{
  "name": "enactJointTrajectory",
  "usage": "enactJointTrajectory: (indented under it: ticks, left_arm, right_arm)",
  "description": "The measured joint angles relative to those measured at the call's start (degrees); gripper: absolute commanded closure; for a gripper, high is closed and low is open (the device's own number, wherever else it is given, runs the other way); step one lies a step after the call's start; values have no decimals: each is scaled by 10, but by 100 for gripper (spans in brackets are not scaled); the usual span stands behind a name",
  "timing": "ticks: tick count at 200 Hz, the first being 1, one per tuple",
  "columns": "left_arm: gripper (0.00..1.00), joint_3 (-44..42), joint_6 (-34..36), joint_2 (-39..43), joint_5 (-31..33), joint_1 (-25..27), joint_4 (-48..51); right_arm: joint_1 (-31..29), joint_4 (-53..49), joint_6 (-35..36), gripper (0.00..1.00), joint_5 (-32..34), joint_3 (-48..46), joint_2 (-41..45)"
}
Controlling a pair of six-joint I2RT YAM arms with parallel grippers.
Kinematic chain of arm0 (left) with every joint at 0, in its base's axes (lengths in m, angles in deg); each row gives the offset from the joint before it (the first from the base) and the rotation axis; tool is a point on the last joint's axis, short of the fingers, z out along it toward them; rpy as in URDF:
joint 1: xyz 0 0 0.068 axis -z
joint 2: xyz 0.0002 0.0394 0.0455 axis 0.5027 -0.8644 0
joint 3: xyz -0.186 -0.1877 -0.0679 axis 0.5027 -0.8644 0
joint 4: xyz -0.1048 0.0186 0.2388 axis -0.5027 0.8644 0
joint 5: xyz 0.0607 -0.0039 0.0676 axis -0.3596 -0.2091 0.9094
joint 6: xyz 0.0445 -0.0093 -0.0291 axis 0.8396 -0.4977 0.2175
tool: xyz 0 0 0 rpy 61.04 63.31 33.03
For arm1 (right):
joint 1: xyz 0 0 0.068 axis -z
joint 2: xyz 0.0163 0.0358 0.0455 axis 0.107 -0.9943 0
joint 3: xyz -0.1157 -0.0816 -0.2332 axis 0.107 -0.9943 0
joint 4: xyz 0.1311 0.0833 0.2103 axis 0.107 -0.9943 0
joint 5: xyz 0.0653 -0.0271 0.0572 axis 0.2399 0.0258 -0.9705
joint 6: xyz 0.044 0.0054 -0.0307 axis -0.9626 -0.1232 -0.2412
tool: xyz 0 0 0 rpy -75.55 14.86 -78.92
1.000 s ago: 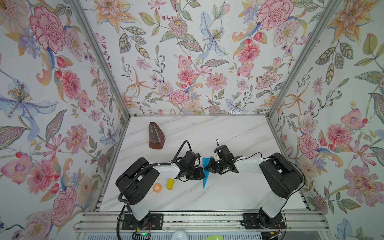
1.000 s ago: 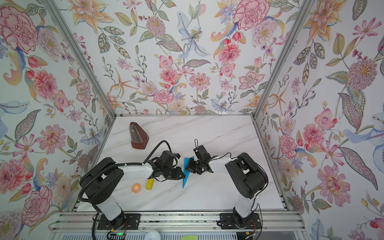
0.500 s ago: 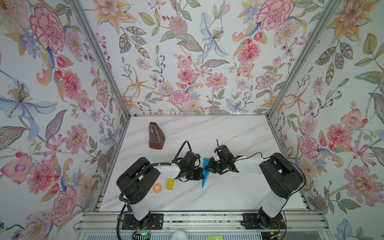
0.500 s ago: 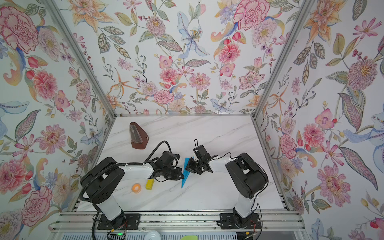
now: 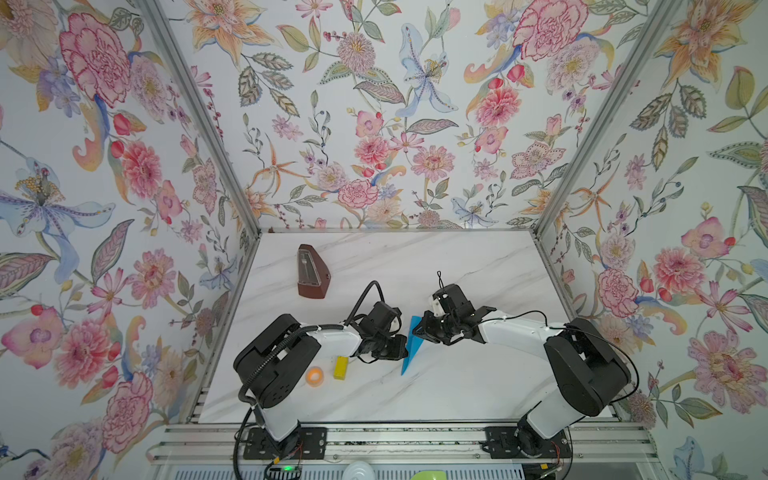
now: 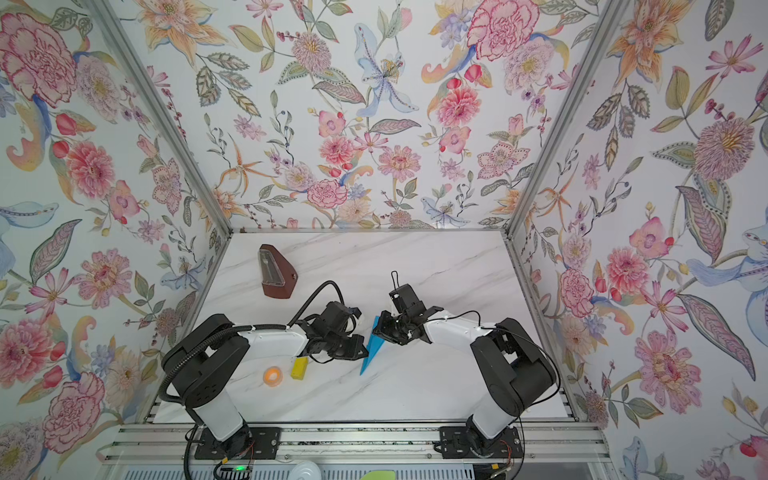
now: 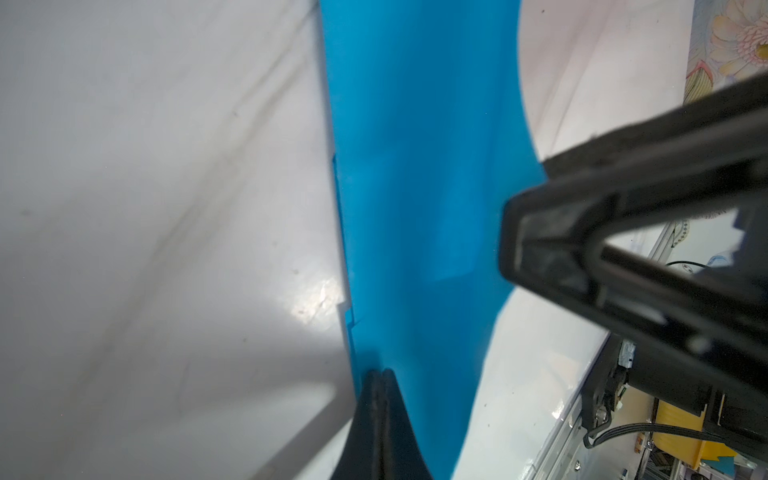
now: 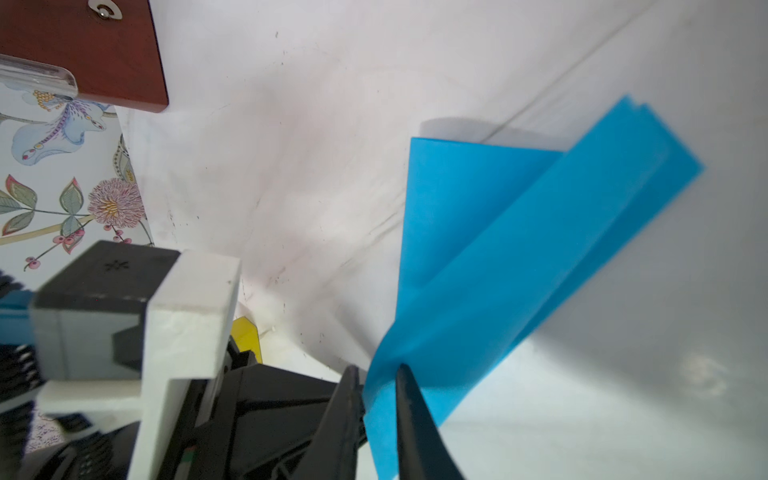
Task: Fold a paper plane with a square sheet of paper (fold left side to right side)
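Note:
The square sheet of paper, bright blue, is folded into a narrow pointed paper plane (image 5: pixel 410 345) (image 6: pixel 373 347) and sits between my two grippers, with its tip toward the table's front. My left gripper (image 5: pixel 401 351) (image 7: pixel 379 372) is shut, with its tips pinched on the plane's (image 7: pixel 419 187) long edge. My right gripper (image 5: pixel 419 329) (image 8: pixel 376 374) reaches in from the opposite side. Its jaws stand slightly apart, and the plane's (image 8: pixel 498 249) lower edge runs loosely through the gap. In the right wrist view the folded layers fan upward.
A brown metronome (image 5: pixel 311 272) (image 8: pixel 83 50) stands at the back left. A small yellow block (image 5: pixel 340 368) and an orange tape roll (image 5: pixel 314 376) lie by the left arm's forearm. Floral walls enclose the marble table (image 5: pixel 457 386) on three sides.
My left jaws have closed fully on the paper's edge. My right jaws have parted a little around it. My left arm has stayed nearly in place, while my right arm's elbow has swung out to the right and the paper's front tip has moved slightly left.

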Motion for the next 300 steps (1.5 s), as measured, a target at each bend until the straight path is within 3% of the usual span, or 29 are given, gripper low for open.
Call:
enactJointTrajectory:
  ticks: [67,178,265,300]
  left_arm:
    - [100,2,2,0,0,0,3]
    - [100,5,6,-2,0,1,6]
    - [100,5,6,-2,0,1,7]
    - [100,5,6,-2,0,1,7]
  right_arm:
    - [-4,-9,1,70,2,-10,0]
    - [-13,-60,11,70,37,31,0]
    - [-22,-105,26,100,64,60,5]
    - [-22,-114,26,100,67,68,2]
